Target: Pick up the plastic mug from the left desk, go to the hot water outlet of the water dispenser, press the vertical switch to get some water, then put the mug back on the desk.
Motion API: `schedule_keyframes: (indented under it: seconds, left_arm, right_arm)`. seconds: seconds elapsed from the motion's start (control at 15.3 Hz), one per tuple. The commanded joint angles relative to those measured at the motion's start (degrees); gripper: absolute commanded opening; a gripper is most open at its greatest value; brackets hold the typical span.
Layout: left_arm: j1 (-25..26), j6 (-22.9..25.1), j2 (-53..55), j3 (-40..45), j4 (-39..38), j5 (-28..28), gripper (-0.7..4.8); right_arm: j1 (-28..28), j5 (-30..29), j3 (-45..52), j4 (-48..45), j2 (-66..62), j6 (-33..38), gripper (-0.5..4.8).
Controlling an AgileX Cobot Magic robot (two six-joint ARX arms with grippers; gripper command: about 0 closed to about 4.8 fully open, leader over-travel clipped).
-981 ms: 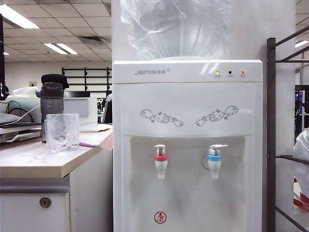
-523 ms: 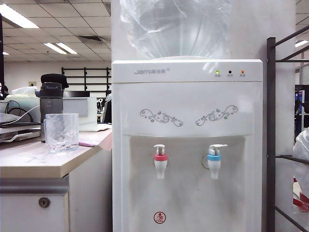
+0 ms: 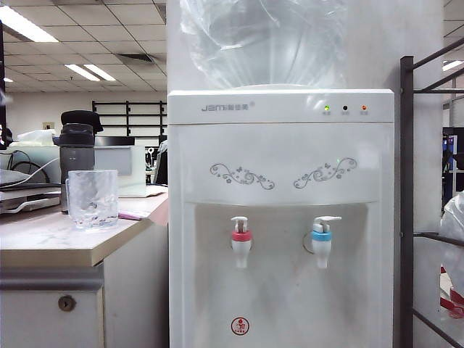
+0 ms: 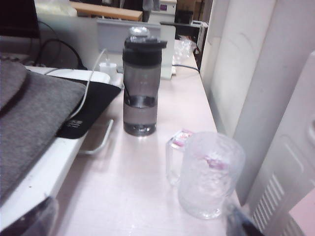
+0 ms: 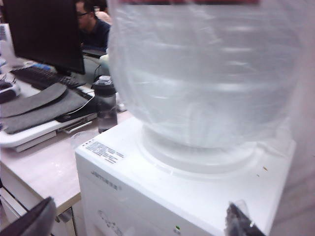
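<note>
The clear plastic mug [image 3: 93, 199] stands upright on the left desk [image 3: 43, 243], in front of a dark grey flask [image 3: 77, 156]. Right of the desk rises the white water dispenser [image 3: 283, 145], with its red-collared hot water outlet [image 3: 241, 248] and the vertical switch [image 3: 239, 224] on top. Neither gripper shows in the exterior view. My left gripper [image 4: 138, 223] hangs open over the desk [image 4: 142, 172], and the mug [image 4: 209, 174] is just ahead, close to one fingertip [image 4: 241, 225]. My right gripper [image 5: 135, 221] is open above the dispenser's top [image 5: 197, 191].
A blue-collared tap [image 3: 322, 243] sits beside the red one. The big clear bottle [image 5: 206, 73] crowns the dispenser. A dark metal rack [image 3: 407, 203] stands at the right. A grey cloth on a white stand [image 4: 29, 108], cables and the flask [image 4: 141, 83] occupy the desk.
</note>
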State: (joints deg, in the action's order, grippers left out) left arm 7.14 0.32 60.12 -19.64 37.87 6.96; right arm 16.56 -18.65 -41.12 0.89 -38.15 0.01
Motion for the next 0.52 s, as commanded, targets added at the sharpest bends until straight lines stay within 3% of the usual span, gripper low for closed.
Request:
schedule_keyframes:
  seconds: [0.07,0.13,0.26,0.33,0.39,0.52]
  left_arm:
    - [4.4,-0.7,17.1,-10.6,2.9,9.9,4.79]
    - [4.3,-0.7,25.2,-17.1,2.0,10.1,4.79]
    - [4.4,6.2,30.2,-23.1,-3.8,10.0,4.79]
    - [4.4,23.0,38.0,-26.9,-3.9,12.8,4.79]
    - [4.4,24.8,45.4,-28.4,2.3,12.8,4.79]
    - [4.4,24.2,48.9,-29.7,7.2,13.1,4.79]
  right_arm:
    - [1.4,-0.1,-0.3,-2.0,-5.9,-2.3,4.79]
    - [1.7,-1.0,-0.3,-5.2,-10.3,-2.3,4.79]
    - [1.7,-1.0,-0.3,-8.9,-13.7,-3.2,4.79]
    - [1.7,-0.8,-0.3,-15.1,-18.5,-3.3,4.79]
    - [1.7,-0.8,-0.3,-16.5,-21.2,-3.3,4.79]
    - [1.7,-0.8,-0.3,-16.5,-22.3,-3.3,4.79]
